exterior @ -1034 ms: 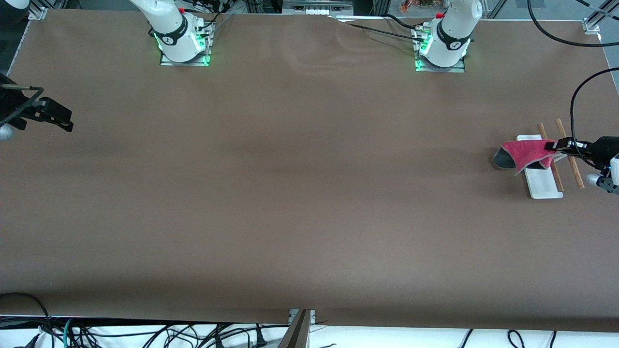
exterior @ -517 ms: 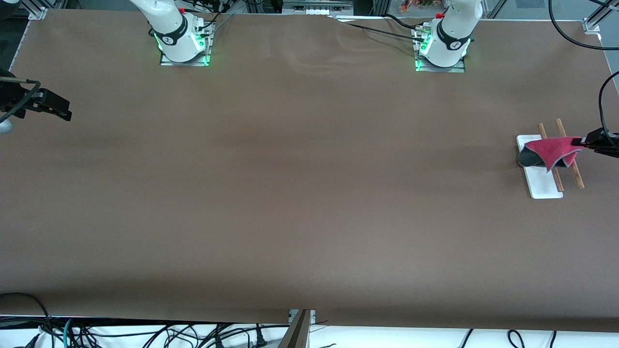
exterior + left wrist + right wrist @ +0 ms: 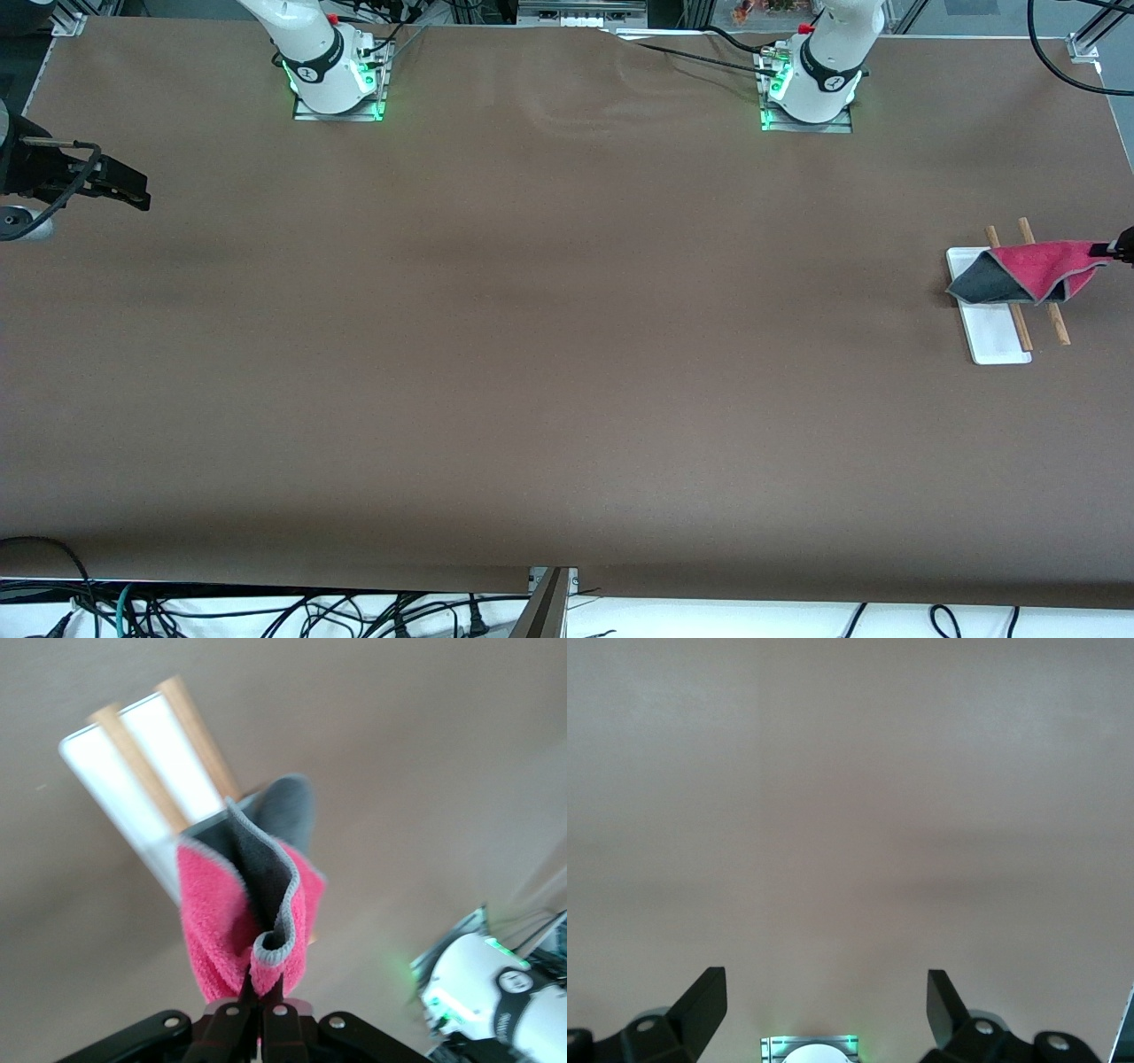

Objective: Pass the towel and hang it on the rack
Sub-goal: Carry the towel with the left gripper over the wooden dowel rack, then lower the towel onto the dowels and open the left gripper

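- Left gripper (image 3: 260,1005) pinches a fluffy pink-red towel (image 3: 1032,273), grey-backed, draped over the rack's (image 3: 999,341) thin brown wooden rods.
- Right gripper (image 3: 826,1001) waits, fingers spread, over brown table (image 3: 549,354).

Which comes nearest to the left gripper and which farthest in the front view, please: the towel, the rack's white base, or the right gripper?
1. The towel, clamped in the left gripper, draped over the rack's rods.
2. The rack's white base, on the table beneath the towel.
3. The right gripper, open, waiting over the right arm's end of the table.
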`<state>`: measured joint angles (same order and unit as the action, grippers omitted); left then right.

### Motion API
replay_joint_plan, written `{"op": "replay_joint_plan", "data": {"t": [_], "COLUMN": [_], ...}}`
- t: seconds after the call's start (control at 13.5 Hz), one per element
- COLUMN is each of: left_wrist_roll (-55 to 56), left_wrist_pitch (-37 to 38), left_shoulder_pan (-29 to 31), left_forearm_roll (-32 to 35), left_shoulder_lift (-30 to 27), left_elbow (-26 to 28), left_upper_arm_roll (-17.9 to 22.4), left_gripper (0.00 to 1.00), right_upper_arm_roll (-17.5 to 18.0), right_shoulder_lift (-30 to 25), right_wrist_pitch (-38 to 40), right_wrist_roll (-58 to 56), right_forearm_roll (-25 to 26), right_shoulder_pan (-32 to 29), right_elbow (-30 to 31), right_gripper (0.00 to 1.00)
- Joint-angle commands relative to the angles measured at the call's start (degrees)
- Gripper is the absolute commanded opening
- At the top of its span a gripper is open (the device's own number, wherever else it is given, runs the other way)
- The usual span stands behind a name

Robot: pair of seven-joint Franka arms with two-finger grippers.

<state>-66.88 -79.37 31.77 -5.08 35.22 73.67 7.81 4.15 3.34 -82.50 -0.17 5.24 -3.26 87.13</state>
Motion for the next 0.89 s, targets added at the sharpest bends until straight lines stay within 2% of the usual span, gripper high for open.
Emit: {"op": "replay_joint_plan", "data": {"t": [0.0,0.37,0.59,0.81], "left_wrist_roll": [-3.4,-2.3,4.1,3.5], "left_wrist_pitch": [-0.3,-0.3,0.4,0.3], "left_shoulder_pan": [0.1,-0.6,-3.6,-3.6], "left_forearm_roll": [1.7,1.3,1.6,1.6], "left_shoulder_lift": [2.1,3.7,3.4,3.5], "left_elbow": [-2.8,-2.7,-3.0,-3.0], "left_upper_arm_roll": [1.9,1.7,1.5,1.5], "left_gripper": [0.00,0.02,0.00,0.02], "right_upper_arm_roll": [0.5,0.4,0.4,0.4], "right_shoulder_lift": [-0.5,-0.2,-0.3,-0.2], "right_wrist_pitch": [0.1,0.1,0.1,0.1], "right_wrist_roll": [0.1,0.1,0.1,0.3], "right_forearm_roll": [-0.6,-1.3,-1.6,-1.7], "right_shoulder_pan": [-0.5,-0.6,-0.6,-0.6], "right_elbow": [0.3,0.2,0.1,0.1], "right_gripper": [1.00,1.00,1.00,1.00]}}
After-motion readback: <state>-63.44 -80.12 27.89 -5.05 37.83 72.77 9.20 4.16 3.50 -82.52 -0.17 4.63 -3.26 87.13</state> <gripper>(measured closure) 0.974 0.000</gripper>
